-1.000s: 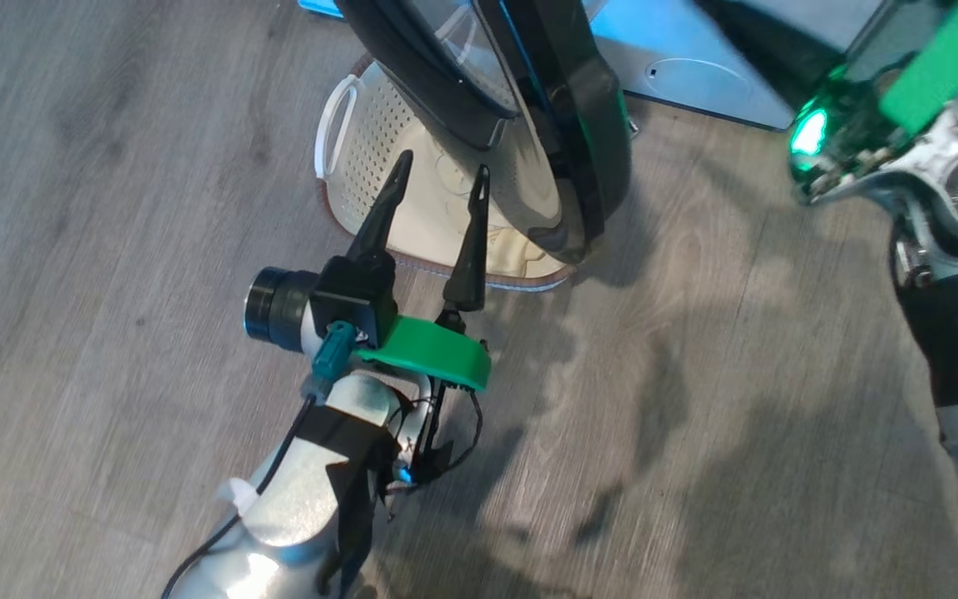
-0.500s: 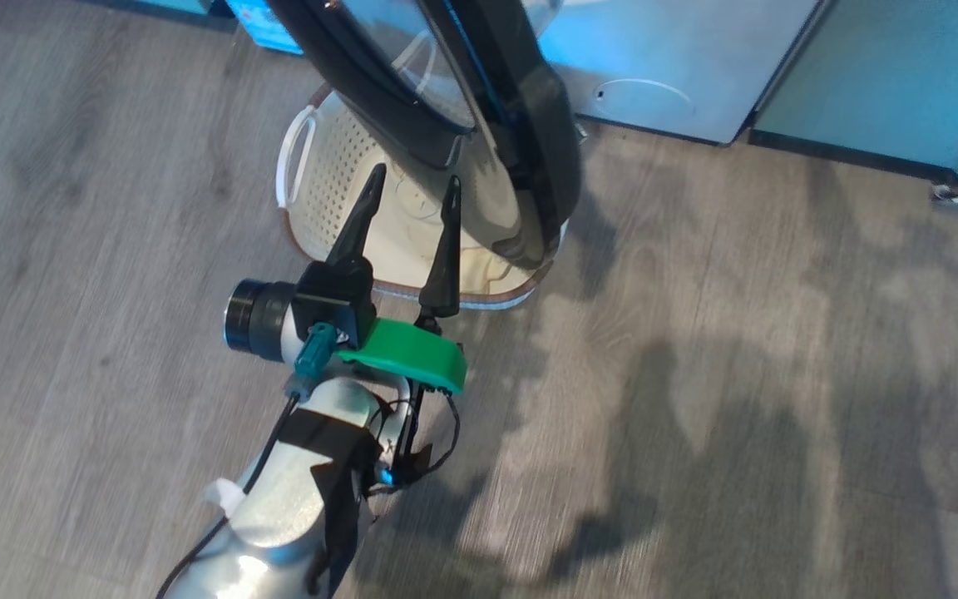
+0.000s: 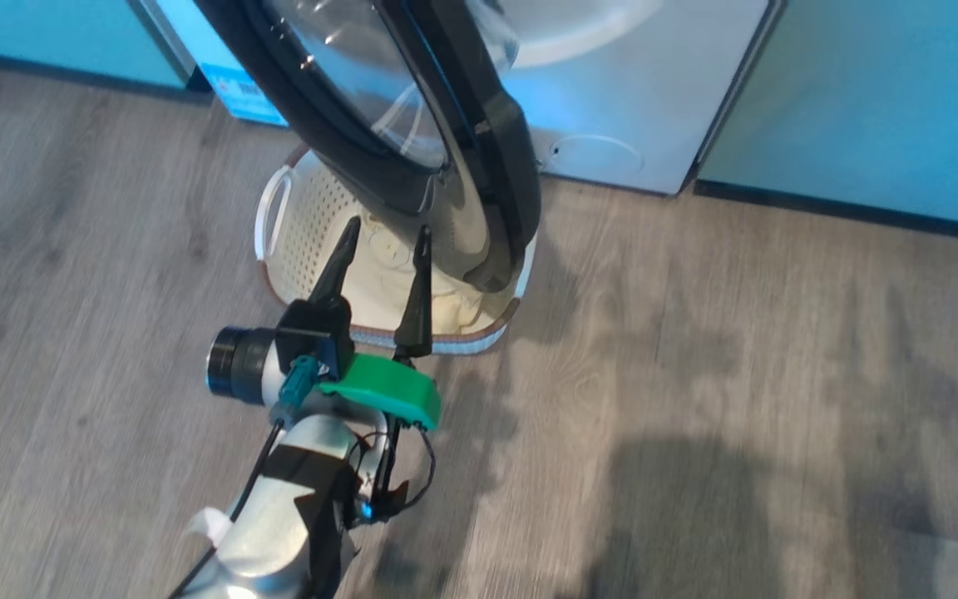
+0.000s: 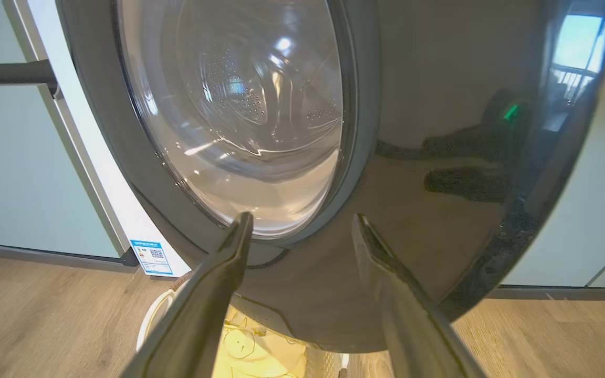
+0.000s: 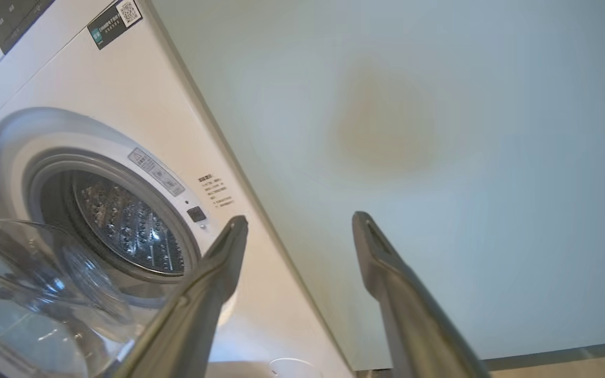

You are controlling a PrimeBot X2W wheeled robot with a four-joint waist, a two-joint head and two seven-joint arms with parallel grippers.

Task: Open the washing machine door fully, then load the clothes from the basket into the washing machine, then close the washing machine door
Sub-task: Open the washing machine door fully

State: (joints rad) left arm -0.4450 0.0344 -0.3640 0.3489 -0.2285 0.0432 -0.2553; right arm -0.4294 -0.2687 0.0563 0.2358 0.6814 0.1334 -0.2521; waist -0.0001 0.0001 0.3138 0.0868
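Two grippers logged, both with jaws apart and nothing between the fingers.

Left gripper [image 3: 387, 226]: hangs over the near rim of the basket [image 3: 303, 233], fingers pointing toward the washing machine door [image 3: 387, 108]. From the left wrist camera the fingertips sit close before the door's glossy black rim; whether they touch it cannot be told.

Right gripper [image 5: 300, 218]: raised, aimed at a pale green cabinet panel [image 5: 413, 157] just beside the washing machine [image 5: 139, 89].

Door: swung out from the machine front, seen nearly edge-on from the head camera. Its lower edge overhangs the far part of the basket. The opening is exposed, and the steel drum [image 5: 124, 226] shows inside the grey seal in the right wrist view.

Basket: on the wooden floor [image 3: 695, 374], directly in front of the machine, under the door.

Clothes [image 4: 250, 349]: pale yellow, lying in the basket, partly hidden by the door.

Machine front: blue sticker [image 3: 242, 91] at the lower corner on the robot's left, round white flap [image 3: 595, 155] low on the other side.
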